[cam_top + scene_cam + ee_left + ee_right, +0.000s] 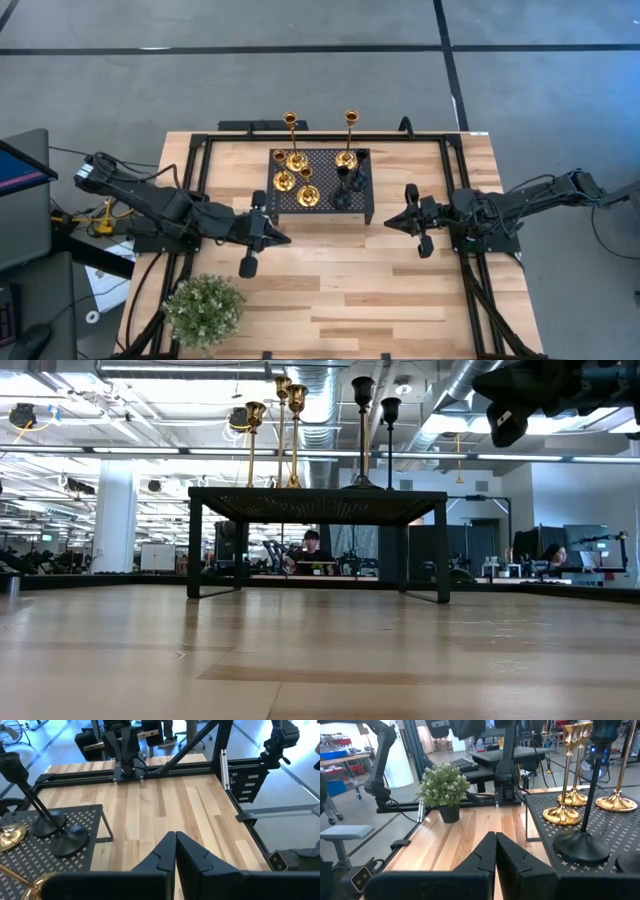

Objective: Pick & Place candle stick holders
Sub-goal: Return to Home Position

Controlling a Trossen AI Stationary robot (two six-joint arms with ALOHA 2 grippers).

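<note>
Several candle stick holders stand upright by their round bases on the black perforated stand (320, 186). Two tall gold ones (291, 124) (350, 120) are at its far side, two short gold ones (284, 181) (307, 196) at its left and black ones (344, 192) at its right. In the low view, gold stems (283, 430) and black stems (362, 430) rise above the stand's top. My left gripper (287, 238) is shut and empty, near the stand's near left corner. My right gripper (389, 222) is shut and empty, right of the stand.
A green potted plant (204, 308) stands at the table's near left corner and also shows in the right wrist view (443, 785). A black frame (195, 200) runs along the table's edges. Bare wood (350, 290) lies between the stand and the near edge.
</note>
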